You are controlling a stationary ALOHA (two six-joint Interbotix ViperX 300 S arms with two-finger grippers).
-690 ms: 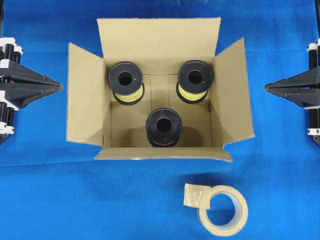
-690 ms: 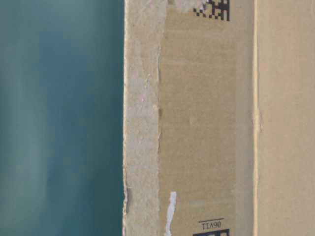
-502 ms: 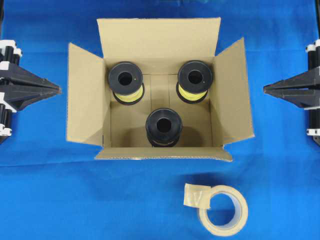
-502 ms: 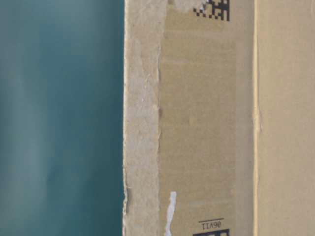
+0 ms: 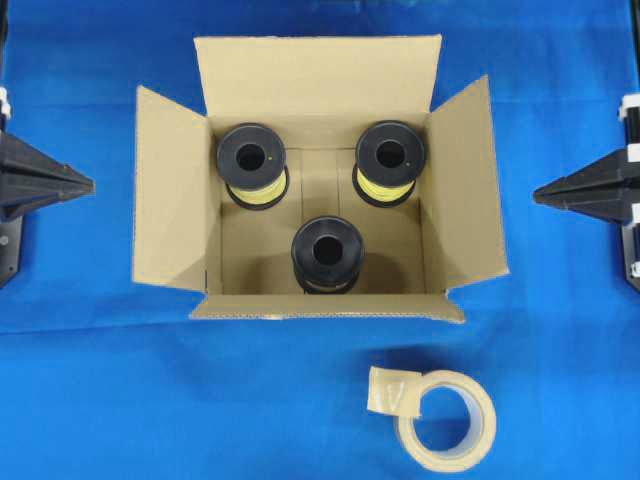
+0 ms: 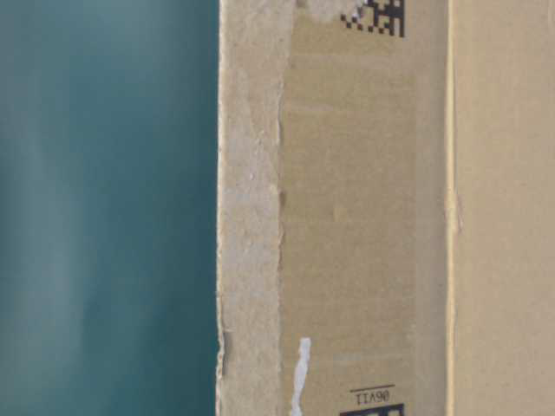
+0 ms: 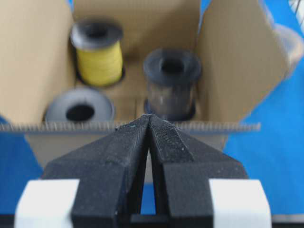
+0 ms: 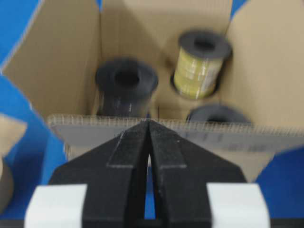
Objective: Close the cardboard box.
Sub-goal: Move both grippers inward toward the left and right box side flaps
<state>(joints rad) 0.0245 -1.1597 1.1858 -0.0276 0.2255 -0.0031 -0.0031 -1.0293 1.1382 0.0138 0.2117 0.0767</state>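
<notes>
The brown cardboard box [image 5: 310, 85], printed with a black code pattern, holds black spools [image 5: 327, 250], two wound with yellow thread, on a blue desk [image 5: 150, 400] beside a beige tape roll [image 5: 445, 420], flanked by black pincers with white bands.

1. The left gripper [image 7: 148, 124] has two matte black fingers [image 7: 118, 152] with a rough, finely ribbed surface, narrowing to a point.
2. The right gripper [image 8: 148, 127] looks the same.
3. White blocks [image 8: 55, 205] sit at each finger base.
</notes>
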